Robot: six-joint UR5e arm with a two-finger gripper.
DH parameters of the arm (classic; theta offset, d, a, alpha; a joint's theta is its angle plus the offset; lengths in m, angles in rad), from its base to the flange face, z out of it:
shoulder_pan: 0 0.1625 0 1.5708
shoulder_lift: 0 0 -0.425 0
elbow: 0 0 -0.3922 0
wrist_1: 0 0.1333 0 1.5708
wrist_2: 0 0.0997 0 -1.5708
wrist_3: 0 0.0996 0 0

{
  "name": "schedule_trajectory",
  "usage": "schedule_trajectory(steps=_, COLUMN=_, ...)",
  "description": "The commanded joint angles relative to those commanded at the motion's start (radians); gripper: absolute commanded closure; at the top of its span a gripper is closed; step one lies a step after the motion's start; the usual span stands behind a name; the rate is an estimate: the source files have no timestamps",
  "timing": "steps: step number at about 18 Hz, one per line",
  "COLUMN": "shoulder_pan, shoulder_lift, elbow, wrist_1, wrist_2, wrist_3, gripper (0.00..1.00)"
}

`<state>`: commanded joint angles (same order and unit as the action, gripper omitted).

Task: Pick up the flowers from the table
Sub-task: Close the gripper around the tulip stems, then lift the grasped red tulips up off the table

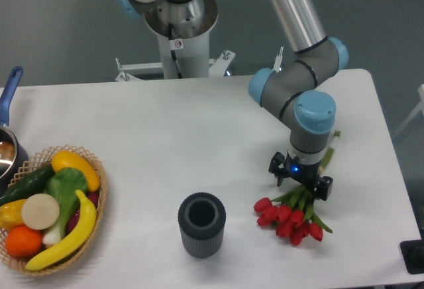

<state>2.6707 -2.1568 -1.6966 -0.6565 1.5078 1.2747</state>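
The flowers (pixel 286 217), a small bunch of red tulips with green stems, lie on the white table (pixel 199 130) at the front right, buds toward the front left. The stems run back right under my gripper (pixel 300 183), and their ends show past the wrist near the right edge. The gripper points down over the stems just behind the buds. Its two fingers stand apart, one on each side of the stems, so it is open. The stems between the fingers are mostly hidden by the wrist.
A dark ribbed cup (pixel 201 225) stands upright left of the flowers. A wicker basket (pixel 102 199) of fruit and vegetables sits at the front left, with a blue-handled pot (pixel 5 153) behind it. The arm's base (pixel 179 30) is at the back.
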Motion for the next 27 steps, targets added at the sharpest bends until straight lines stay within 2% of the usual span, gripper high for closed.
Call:
schedule_trajectory(steps=2, shoulder_pan=0.000, shoulder_lift=0.002, elbow=0.000, wrist_1=-0.002, wrist_2=0.046, wrist_3=0.003, gripper=0.92)
schedule_trajectory(steps=3, shoulder_pan=0.000, shoulder_lift=0.003, elbow=0.000, wrist_1=-0.003, wrist_2=0.072, wrist_3=0.003, gripper=1.00)
schedule_trajectory(steps=6, shoulder_pan=-0.002, shoulder_lift=0.011, elbow=0.003, wrist_1=-0.005, wrist_2=0.115, wrist_3=0.003, gripper=1.00)
schedule_trajectory(steps=10, shoulder_pan=-0.002, shoulder_lift=0.024, elbow=0.017, wrist_1=-0.012, wrist_2=0.106, wrist_3=0.000, gripper=1.00)
schedule_trajectory(steps=13, shoulder_pan=0.000, shoulder_lift=0.046, elbow=0.029, wrist_1=-0.018, wrist_2=0.103, wrist_3=-0.002, gripper=0.95)
schedule_trajectory(steps=19, shoulder_pan=0.009, shoulder_lift=0.071, elbow=0.060, wrist_1=-0.028, wrist_2=0.104, wrist_3=-0.005, gripper=1.00)
schedule_trajectory(steps=21, shoulder_pan=0.006, shoulder_lift=0.071, elbow=0.099, wrist_1=-0.070, wrist_2=0.106, wrist_3=-0.009, gripper=1.00)
schedule_trajectory(steps=22, shoulder_pan=0.005, shoulder_lift=0.071, elbow=0.121, wrist_1=-0.110, wrist_2=0.106, wrist_3=-0.024, gripper=1.00)
schedule_trajectory(steps=27, shoulder_pan=0.000, shoulder_lift=0.071, elbow=0.259, wrist_1=-0.360, wrist_2=0.106, wrist_3=-0.043, gripper=1.00)
